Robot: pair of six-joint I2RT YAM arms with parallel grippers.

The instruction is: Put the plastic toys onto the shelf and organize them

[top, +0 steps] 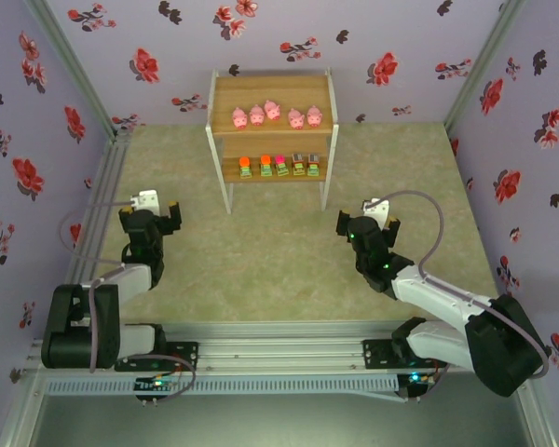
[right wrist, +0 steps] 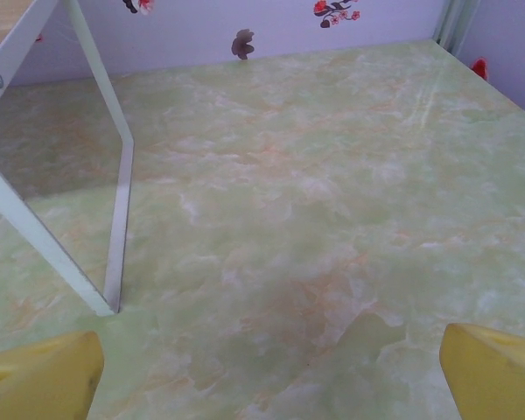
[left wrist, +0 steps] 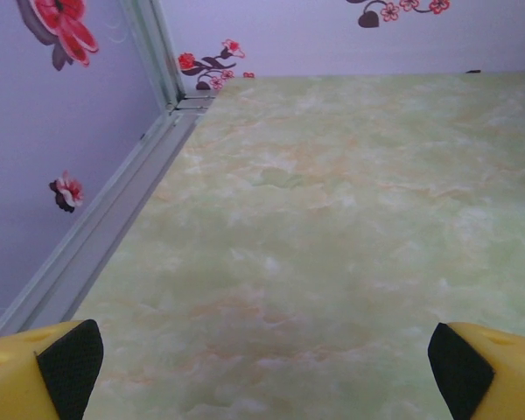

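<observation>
well, you have all toys on shelf [top: 271, 89]: five pink pigs [top: 272, 113] along top tier, five green-based pieces [top: 280, 167] on lower tier, perhaps blocks, too small to tell. left gripper [top: 151, 215] and right gripper [top: 366, 222] both spread wide, empty, over table [top: 261, 270].

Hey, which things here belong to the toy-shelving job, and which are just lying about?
Job: five pink pig toys, top tier; five green-based block toys, lower tier; wooden shelf; left pincer and right pincer, both open.
Just there: marbled table, floral walls, aluminium rail at the near edge.
</observation>
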